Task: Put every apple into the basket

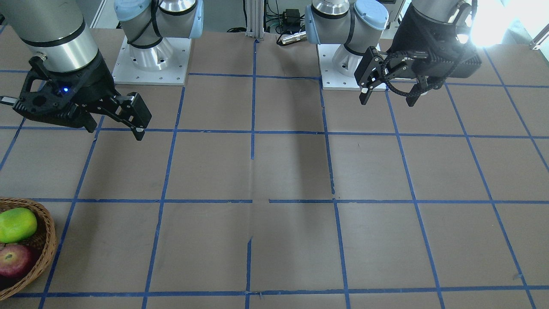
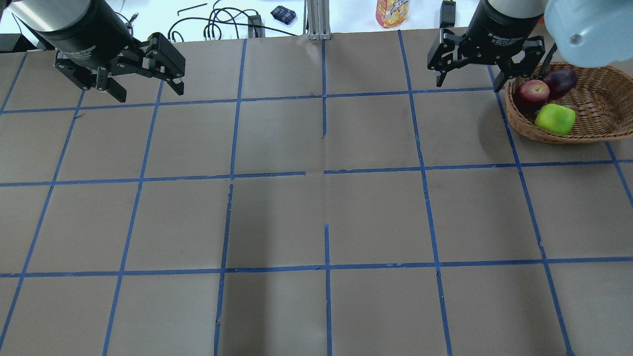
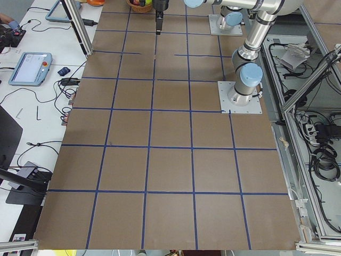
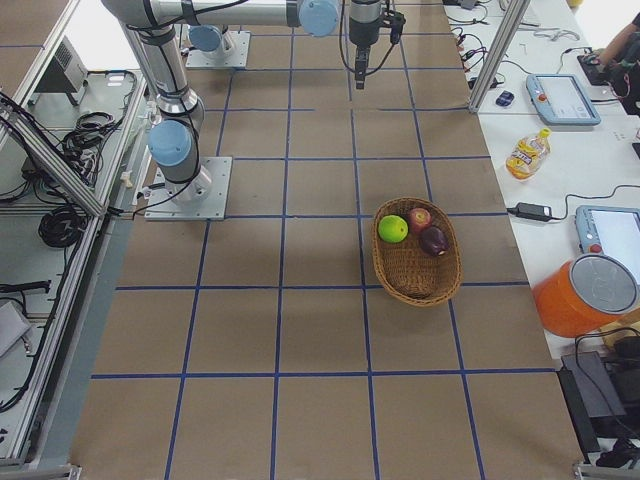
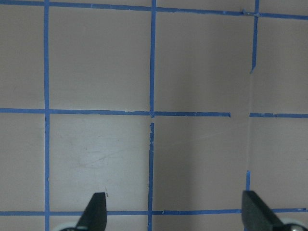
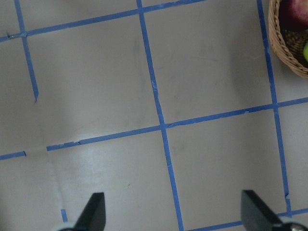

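The wicker basket (image 2: 601, 116) sits at the table's far right and holds all three apples: the red one (image 2: 530, 95), the dark purple one (image 2: 560, 81) and the lime green one (image 2: 555, 118). The basket (image 4: 417, 272) and its apples also show in the exterior right view. My right gripper (image 2: 470, 79) is open and empty, raised just left of the basket. In its wrist view the basket's rim (image 6: 284, 53) is at the top right corner. My left gripper (image 2: 146, 89) is open and empty, raised over the far left of the table.
The brown table top carries a grid of blue tape lines (image 2: 324, 173). A drink bottle (image 2: 391, 12) and cables (image 2: 217, 24) lie beyond the far edge. The arm bases (image 1: 150, 60) stand at the robot's side.
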`<state>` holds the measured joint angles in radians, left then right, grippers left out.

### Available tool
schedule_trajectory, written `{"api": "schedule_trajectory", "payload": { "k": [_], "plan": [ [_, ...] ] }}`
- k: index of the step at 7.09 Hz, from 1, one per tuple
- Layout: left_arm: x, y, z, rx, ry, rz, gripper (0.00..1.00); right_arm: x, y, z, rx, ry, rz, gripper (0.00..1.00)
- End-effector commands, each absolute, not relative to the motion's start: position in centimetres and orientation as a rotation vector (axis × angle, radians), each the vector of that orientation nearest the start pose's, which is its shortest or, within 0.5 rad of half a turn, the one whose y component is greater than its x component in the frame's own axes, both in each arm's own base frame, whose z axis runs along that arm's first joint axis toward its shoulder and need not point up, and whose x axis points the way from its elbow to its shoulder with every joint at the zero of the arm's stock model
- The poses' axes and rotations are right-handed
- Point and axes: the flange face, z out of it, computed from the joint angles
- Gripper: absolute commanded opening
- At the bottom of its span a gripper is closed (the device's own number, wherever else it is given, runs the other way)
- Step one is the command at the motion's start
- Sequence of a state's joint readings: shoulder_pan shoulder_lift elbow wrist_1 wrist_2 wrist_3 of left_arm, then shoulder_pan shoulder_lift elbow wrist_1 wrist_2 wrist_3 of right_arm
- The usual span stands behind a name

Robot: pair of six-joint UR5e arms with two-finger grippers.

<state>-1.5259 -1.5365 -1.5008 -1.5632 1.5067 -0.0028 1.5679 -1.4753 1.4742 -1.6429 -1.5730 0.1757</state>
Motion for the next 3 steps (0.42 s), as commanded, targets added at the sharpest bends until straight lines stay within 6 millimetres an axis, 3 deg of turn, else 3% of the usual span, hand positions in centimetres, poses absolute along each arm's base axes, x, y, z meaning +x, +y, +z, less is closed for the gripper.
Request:
{"api": "schedule_trajectory", "payload": {
  "k": [1, 2, 3],
  "plan": [
    [-11.80, -49.31, 53.13, -0.086, 3.201, -0.159, 1.00, 13.48, -54.77, 49.47, 0.281, 3.122, -0.110, 1.00],
    [-12.10, -49.34, 53.75, -0.083, 3.201, -0.163, 1.00, 13.48, -54.81, 49.31, 0.281, 3.122, -0.106, 1.00],
    [-12.09, -49.34, 52.82, -0.087, 3.201, -0.129, 1.00, 13.47, -54.79, 49.23, 0.281, 3.124, -0.104, 1.00]
  ]
}}
